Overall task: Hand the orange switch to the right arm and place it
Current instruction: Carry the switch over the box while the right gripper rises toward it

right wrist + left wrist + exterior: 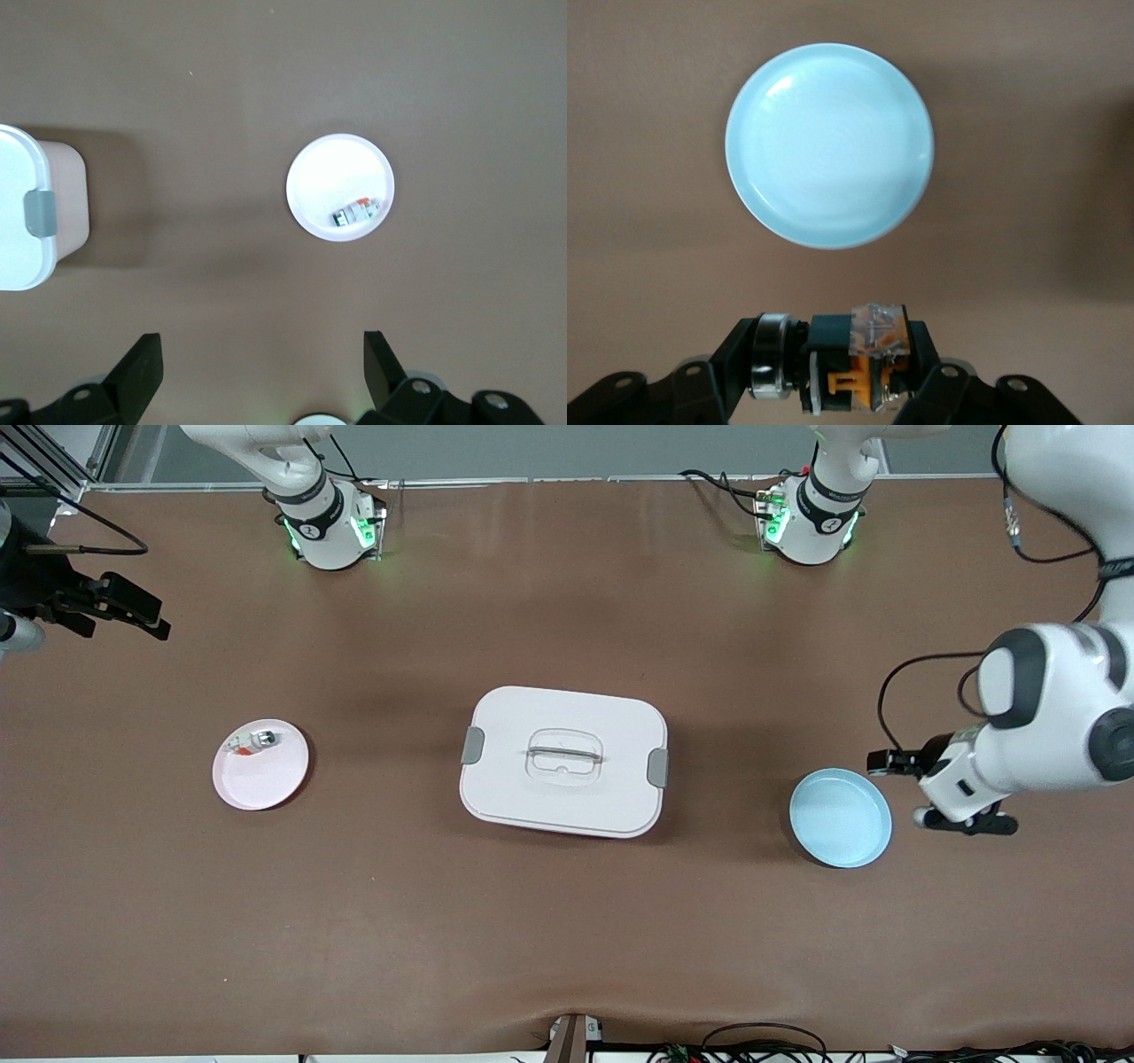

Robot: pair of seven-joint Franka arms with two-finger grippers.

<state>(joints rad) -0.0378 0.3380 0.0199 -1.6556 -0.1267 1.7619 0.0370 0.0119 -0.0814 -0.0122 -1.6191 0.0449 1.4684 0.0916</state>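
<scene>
I see the left gripper (855,390) beside the blue plate (840,817), jaws clamped on the orange switch (864,359). The right gripper (261,363) waits with jaws wide and empty.

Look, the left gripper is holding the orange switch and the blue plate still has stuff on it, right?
Not quite. The left wrist view shows the blue plate with nothing on it. The left gripper is shut on the orange switch, as you said.

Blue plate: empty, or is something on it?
Empty. The blue plate shows a bare surface; the orange switch sits in the left gripper.
</scene>
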